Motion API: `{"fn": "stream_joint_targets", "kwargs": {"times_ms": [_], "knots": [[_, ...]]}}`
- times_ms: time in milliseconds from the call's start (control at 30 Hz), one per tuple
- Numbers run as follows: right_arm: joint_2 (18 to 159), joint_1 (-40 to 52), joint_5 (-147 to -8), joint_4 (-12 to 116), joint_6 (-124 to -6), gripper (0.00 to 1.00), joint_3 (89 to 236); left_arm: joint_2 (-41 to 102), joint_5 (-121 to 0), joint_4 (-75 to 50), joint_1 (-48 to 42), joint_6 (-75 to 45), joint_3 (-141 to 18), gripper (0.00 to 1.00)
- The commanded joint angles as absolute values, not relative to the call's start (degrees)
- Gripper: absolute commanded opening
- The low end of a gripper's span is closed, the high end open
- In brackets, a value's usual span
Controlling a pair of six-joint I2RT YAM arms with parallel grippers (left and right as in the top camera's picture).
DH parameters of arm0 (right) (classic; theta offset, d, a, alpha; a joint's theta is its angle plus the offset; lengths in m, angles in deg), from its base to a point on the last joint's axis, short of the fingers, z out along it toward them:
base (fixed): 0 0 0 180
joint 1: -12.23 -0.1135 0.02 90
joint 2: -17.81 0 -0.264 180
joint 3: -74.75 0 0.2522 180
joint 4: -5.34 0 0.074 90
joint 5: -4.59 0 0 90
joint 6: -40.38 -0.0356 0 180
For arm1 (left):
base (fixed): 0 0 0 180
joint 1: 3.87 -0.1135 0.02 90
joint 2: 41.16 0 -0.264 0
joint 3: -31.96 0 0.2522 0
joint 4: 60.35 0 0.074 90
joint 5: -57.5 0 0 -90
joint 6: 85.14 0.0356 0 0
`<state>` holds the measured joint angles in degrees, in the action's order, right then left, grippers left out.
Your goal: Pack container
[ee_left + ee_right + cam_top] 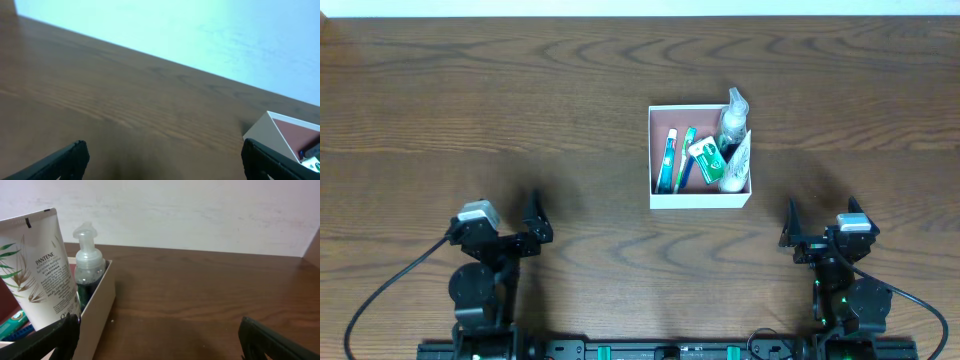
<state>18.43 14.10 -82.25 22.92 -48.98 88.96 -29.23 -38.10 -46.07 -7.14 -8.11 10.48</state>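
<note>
The container (665,198) is a white-walled box with a reddish-brown inside at the table's middle right. In it lie a blue toothbrush (668,158), a green toothbrush (686,156), a small green packet (705,159), a white Pantene tube (735,166) and a clear pump bottle (732,118). The right wrist view shows the tube (42,265), the bottle (89,265) and the box wall (97,305). The left wrist view shows a box corner (272,131). My left gripper (533,226) (162,160) and right gripper (792,228) (160,337) are open and empty, near the front edge.
The wooden table (470,120) stretches around the box. A pale wall (200,210) stands behind the table's far edge. Black cables (380,290) run from both wrists at the front.
</note>
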Motion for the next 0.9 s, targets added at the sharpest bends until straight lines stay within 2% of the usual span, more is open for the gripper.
{"fn": "stream_joint_targets", "kwargs": {"times_ms": [0,233,467,867], "knots": [[18.1,13.7,-82.4,23.2,-49.3,0.99,88.8,-31.2,-39.6,-49.5,-7.0,-5.9,13.8,0.98],[18.1,13.7,-82.4,23.2,-49.3,0.99,88.8,-35.8,-39.6,-52.3,-7.0,-5.9,17.8,0.98],[18.1,13.7,-82.4,23.2,-49.3,0.99,88.8,-41.1,-39.6,-49.4,-6.9,-4.6,18.0,0.98],[18.1,13.7,-82.4,23.2,-49.3,0.98,88.8,-41.1,-39.6,-43.1,-5.3,2.3,18.0,0.98]]}}
